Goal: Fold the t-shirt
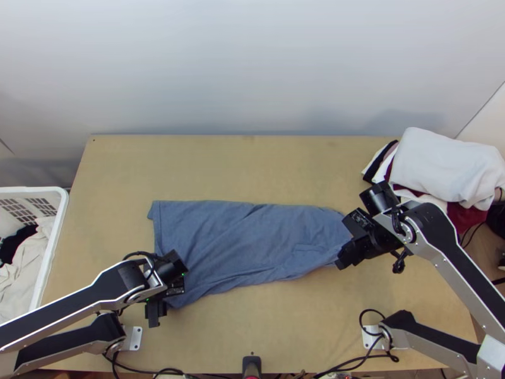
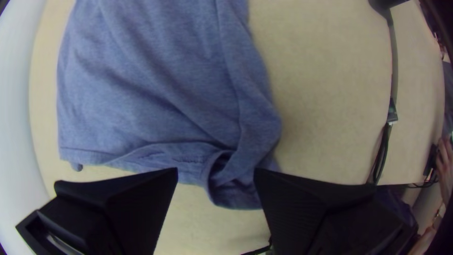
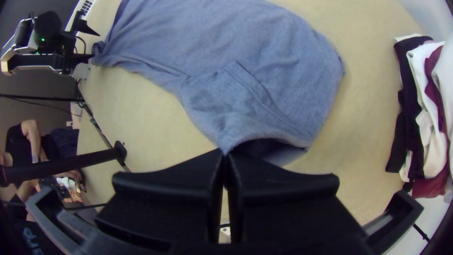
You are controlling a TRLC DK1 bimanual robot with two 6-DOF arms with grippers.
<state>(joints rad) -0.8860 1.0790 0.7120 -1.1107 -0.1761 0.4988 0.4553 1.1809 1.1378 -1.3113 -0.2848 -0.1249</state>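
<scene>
The wooden bench (image 1: 221, 170) was backed by a pale wall (image 1: 252, 69) and flanked on the left by a white basket (image 1: 64, 215) filled with clothes (image 1: 31, 265). Farther right, the left gripper (image 1: 154, 312) was positioned at the near left corner of the blue t-shirt (image 1: 246, 240), its fingers (image 2: 137, 198) spread apart, while the shirt was laid lengthwise across the bench's middle, layered and creased. Its near right edge, beside an opening, was clamped in the right gripper's (image 1: 342, 262) fingers (image 3: 188, 182), and a clothes pile (image 1: 442, 167) was stacked at the far right corner.
</scene>
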